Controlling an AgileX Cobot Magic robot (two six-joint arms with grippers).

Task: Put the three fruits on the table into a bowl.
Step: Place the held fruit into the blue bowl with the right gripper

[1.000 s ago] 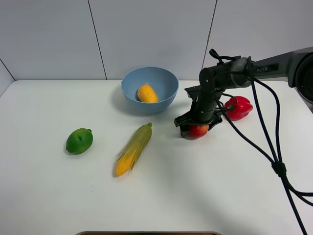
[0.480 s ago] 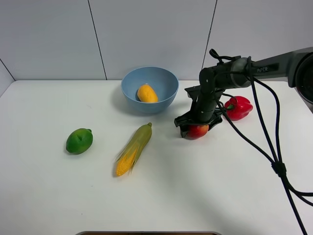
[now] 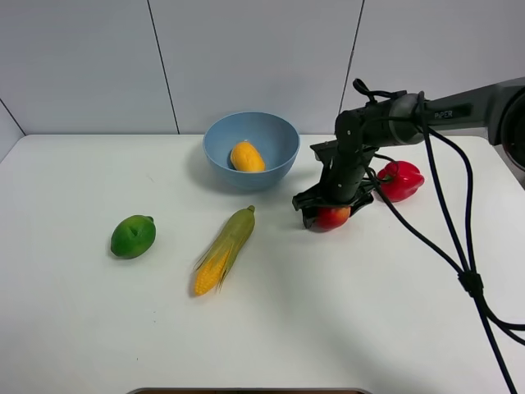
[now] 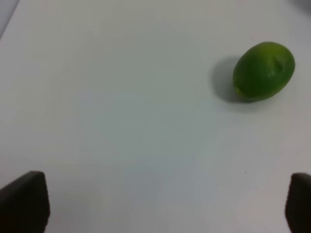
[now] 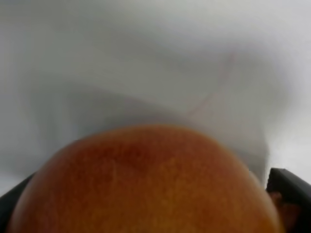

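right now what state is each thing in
mango: in the bowl
bowl: upright, holding only the mango
apple: clamped in the right gripper
lime: loose on the table
corn: lying on the table
pepper: resting on the table
left gripper: open, empty
right gripper: shut on the apple

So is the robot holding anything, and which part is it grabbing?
The right gripper holds the apple by its two sides, from above. The left gripper is open and holds nothing.
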